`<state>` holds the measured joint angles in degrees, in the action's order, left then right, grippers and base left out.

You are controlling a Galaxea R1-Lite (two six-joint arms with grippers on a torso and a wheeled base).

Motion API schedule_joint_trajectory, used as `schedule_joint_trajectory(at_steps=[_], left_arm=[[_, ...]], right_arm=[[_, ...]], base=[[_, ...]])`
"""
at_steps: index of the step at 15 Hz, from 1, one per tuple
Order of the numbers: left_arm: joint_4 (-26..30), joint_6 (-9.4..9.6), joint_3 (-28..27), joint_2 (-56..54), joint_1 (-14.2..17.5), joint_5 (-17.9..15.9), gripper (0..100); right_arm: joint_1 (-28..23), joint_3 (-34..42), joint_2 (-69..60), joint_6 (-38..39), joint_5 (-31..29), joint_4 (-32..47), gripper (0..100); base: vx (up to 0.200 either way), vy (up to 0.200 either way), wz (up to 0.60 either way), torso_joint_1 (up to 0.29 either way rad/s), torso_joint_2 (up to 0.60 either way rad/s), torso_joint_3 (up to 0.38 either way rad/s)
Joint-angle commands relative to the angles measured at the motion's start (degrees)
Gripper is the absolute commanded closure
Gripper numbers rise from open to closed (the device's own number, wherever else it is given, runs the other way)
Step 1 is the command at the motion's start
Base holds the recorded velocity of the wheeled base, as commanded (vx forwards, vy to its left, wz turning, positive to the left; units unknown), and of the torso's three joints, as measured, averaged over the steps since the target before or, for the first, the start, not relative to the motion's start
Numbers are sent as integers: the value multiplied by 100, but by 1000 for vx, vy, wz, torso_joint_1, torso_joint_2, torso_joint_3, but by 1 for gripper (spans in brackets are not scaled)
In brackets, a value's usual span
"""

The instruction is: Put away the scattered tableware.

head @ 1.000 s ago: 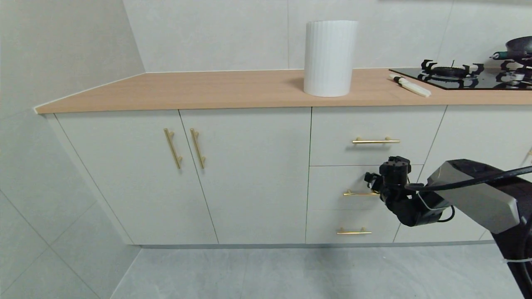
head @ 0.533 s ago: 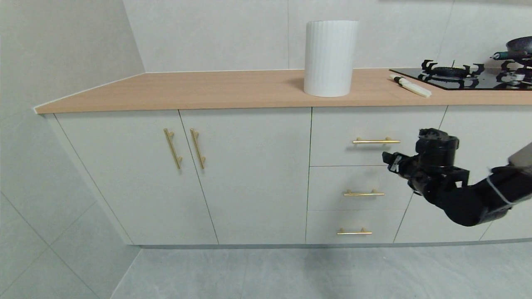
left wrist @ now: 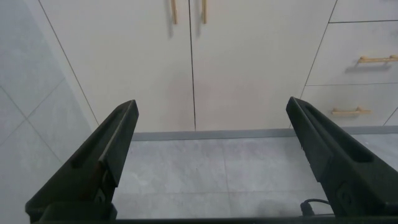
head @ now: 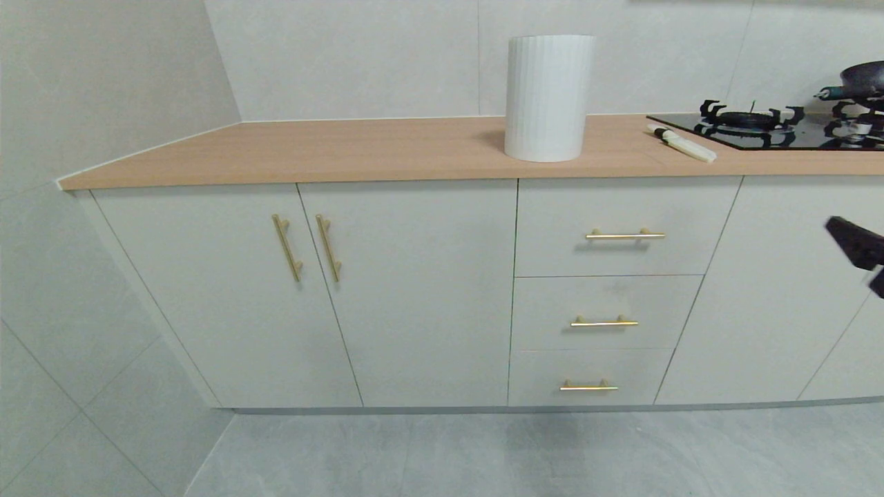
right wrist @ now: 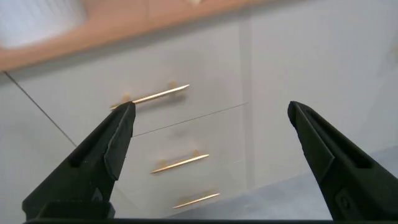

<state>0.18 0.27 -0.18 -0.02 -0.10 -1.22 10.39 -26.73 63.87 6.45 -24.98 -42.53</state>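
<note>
- The left gripper has its fingers wide apart and nothing between them. It hangs low over the grey floor, facing the foot of the double doors.
- The double doors fill the left part of the cabinet, each with an upright gold handle near the middle seam.
- The wooden counter runs across the top, from the left wall to the right.
- A tall white ribbed canister stands upright on the counter, above the left edge of the drawers.
- Three drawers are stacked right of the doors, all closed, each with a level gold handle.
- The utensil, white with a dark far end, lies flat on the counter right of the canister and apart from it. It is just beside the stove's near left corner.
- The black stove is set into the counter at the right, and a dark pan sits on its far right burner.
- The right gripper holds its fingers wide apart with nothing between them, and it faces the drawers from the right. Its black tip shows at the right edge of the head view, in front of the cabinet panel right of the drawers.
</note>
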Motion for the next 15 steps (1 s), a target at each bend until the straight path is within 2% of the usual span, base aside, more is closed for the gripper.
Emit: schedule_joint_trajectory(at_steps=[1, 2, 3, 7, 9, 13, 15], left_arm=[[-1, 0, 1, 2, 1, -1, 0], [-1, 0, 1, 2, 1, -1, 0], [-1, 0, 1, 2, 1, -1, 0], [-1, 0, 1, 2, 1, -1, 0], [-1, 0, 1, 2, 1, -1, 0], [-1, 0, 1, 2, 1, -1, 0], [-1, 0, 1, 2, 1, -1, 0]], right_arm=[[-212, 546, -2880, -654, 19, 1511, 0], [-221, 406, -3847, -715, 72, 2759, 0], [-221, 353, -4277, -715, 63, 3269, 0], [-590, 353, -5789, -1251, 63, 4491, 0], [-872, 371, -6000, -1304, 81, 4552, 0], [-1039, 696, -6387, -1243, 195, 4772, 0], [-1039, 1109, -6387, -1014, 643, 4763, 0]], base=[[0, 0, 0, 0, 0, 0], [0, 0, 0, 0, 0, 0], [0, 0, 0, 0, 0, 0], [0, 0, 0, 0, 0, 0], [0, 0, 0, 0, 0, 0], [0, 0, 0, 0, 0, 0], [0, 0, 0, 0, 0, 0]])
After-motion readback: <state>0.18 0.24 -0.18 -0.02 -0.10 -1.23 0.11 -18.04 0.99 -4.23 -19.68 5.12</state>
